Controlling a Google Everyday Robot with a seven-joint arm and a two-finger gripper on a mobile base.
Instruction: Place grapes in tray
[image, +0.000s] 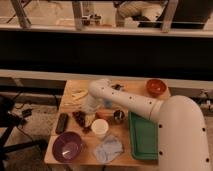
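Observation:
The grapes (80, 120), a dark red-purple bunch, lie on the wooden table (70, 105) left of the white cup (100, 128). The green tray (143, 139) lies at the table's right front, partly hidden by my white arm. The arm reaches in from the lower right, bends near the middle of the table and points down. My gripper (89, 112) hangs at its end, just above and to the right of the grapes, close to the cup.
A black remote-like bar (62, 123) lies left of the grapes. A purple bowl (67, 147) and a blue cloth (107, 149) are at the front. A small dark cup (119, 116) stands beside the tray, and an orange-red bowl (156, 87) is at the back right.

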